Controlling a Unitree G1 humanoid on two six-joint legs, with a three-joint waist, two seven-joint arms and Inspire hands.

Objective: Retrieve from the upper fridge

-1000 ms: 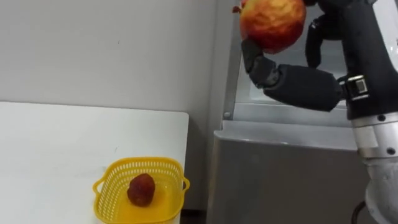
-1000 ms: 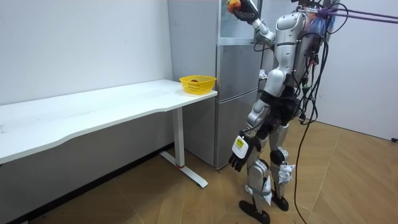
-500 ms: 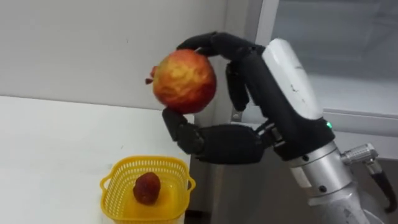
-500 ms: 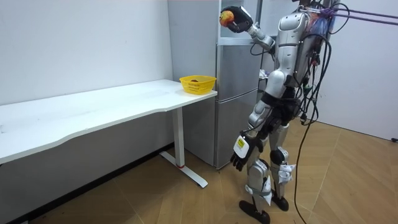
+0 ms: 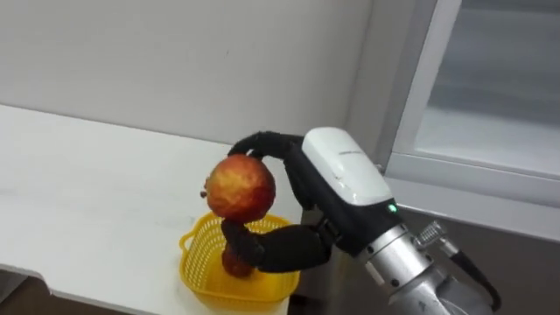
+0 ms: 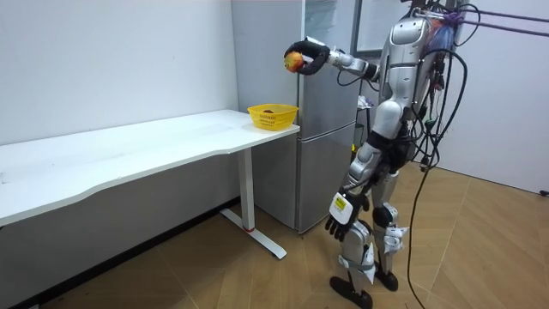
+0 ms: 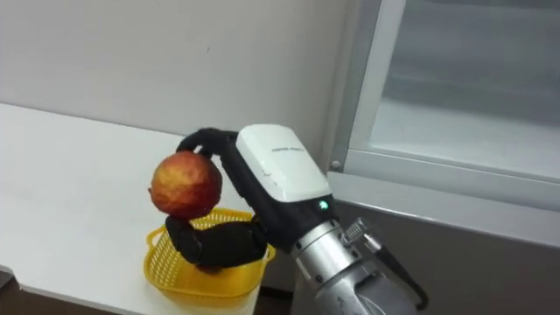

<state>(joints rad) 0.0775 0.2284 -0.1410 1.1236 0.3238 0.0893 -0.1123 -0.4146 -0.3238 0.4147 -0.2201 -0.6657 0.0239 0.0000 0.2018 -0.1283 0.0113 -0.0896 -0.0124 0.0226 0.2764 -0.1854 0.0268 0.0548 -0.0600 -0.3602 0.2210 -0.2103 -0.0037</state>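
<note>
One fruit in my right hand [image 5: 337, 188]: a red-and-yellow apple [image 5: 241, 186]. Fingers are curled over its top and the thumb is hooked under it, so it's a fingertip pinch. The arm is stretched out from the shoulder, with the apple held in the air and touching nothing else.

A yellow basket [image 5: 198, 265] sits below it, on the corner of the white table [image 5: 87, 175] nearest the fridge [image 6: 330, 154]. From my eye views the apple overlaps the basket's far rim. The room view puts it well above the basket and a bit toward the fridge side.

The basket has a dark red fruit [image 5: 233, 263] lying in it, partly hidden by my thumb.

I'm standing upright in front of the fridge, which is just beside the table's end. My left hand [image 6: 338, 216] hangs down by my thigh; I can't tell its grip state.
</note>
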